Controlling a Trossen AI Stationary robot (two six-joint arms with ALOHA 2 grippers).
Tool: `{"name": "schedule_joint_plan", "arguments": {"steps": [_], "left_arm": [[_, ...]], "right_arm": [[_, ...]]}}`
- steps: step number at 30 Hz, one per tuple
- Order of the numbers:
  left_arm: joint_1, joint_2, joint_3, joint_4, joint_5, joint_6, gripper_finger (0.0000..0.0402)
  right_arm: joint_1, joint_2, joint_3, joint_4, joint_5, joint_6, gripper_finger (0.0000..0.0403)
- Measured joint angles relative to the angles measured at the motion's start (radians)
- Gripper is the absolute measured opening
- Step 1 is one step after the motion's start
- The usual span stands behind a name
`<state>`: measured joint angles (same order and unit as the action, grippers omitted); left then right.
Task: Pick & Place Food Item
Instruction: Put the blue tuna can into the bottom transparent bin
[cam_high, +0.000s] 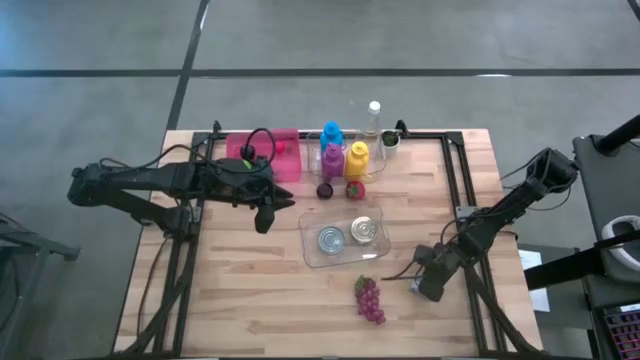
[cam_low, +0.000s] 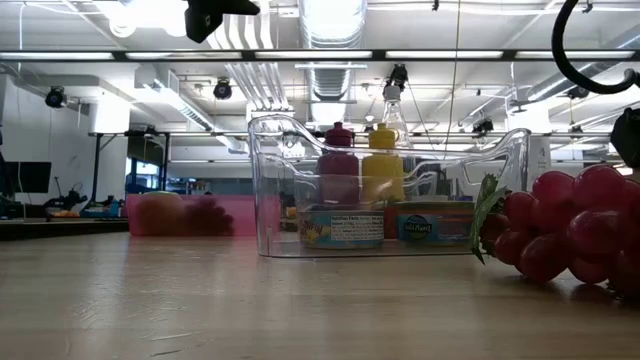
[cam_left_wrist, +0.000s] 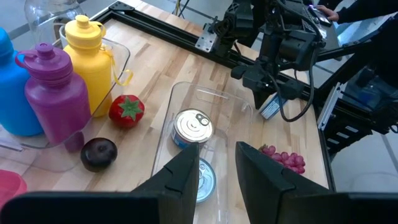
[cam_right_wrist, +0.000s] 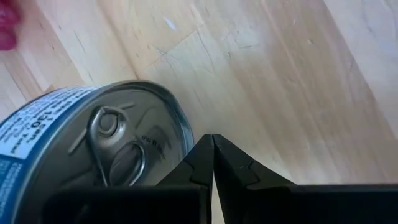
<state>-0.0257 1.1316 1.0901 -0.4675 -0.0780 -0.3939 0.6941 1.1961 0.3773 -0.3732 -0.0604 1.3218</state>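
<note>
A tin can (cam_right_wrist: 93, 143) with a blue label and a pull-tab lid sits on the wooden table near its right front, also seen in the left wrist view (cam_left_wrist: 268, 109). My right gripper (cam_right_wrist: 213, 140) is shut, pointing steeply down, with its tips right beside the can's rim (cam_high: 430, 288). A bunch of red grapes (cam_high: 370, 300) lies on the table just left of it. A clear tray (cam_high: 310, 250) at the centre holds two more cans. My left gripper (cam_left_wrist: 216, 149) hovers open above the table left of the tray (cam_high: 265, 218), with nothing between its fingers. My right gripper's shut fingertips (cam_right_wrist: 200, 158) stand against the side of the can's top rim (cam_right_wrist: 184, 140), coming from above and slanting down. I cannot tell whether they touch the rim. The can is not between the fingers.
At the back stand a pink bin (cam_high: 265, 155), blue, purple and yellow bottles (cam_high: 345, 160) and a clear bottle (cam_high: 373, 118). A strawberry (cam_left_wrist: 127, 110) and a dark plum (cam_left_wrist: 99, 154) lie in front of them. Black frame rails (cam_high: 462, 190) run along the table's sides.
</note>
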Motion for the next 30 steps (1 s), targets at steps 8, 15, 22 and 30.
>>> {"name": "schedule_joint_plan", "arguments": {"steps": [8, 15, 22, 30], "left_arm": [[0.000, 0.000, 0.000, 0.000, 0.000, 0.000, 0.0108], [0.000, 0.000, 0.000, 0.000, 0.000, 0.000, 0.0108], [-0.001, 0.000, 0.000, 0.000, 0.000, 0.000, 0.0108], [-0.001, 0.000, 0.000, 0.000, 0.000, 0.000, 0.0108]], "right_arm": [[0.000, -0.019, -0.006, -0.010, 0.012, 0.007, 0.0008], [-0.002, -0.075, -0.015, -0.032, 0.035, 0.015, 0.0008], [-0.002, -0.149, -0.027, -0.050, 0.048, 0.033, 0.0008], [-0.002, -0.269, -0.016, -0.176, 0.042, 0.032, 0.0008]]}}
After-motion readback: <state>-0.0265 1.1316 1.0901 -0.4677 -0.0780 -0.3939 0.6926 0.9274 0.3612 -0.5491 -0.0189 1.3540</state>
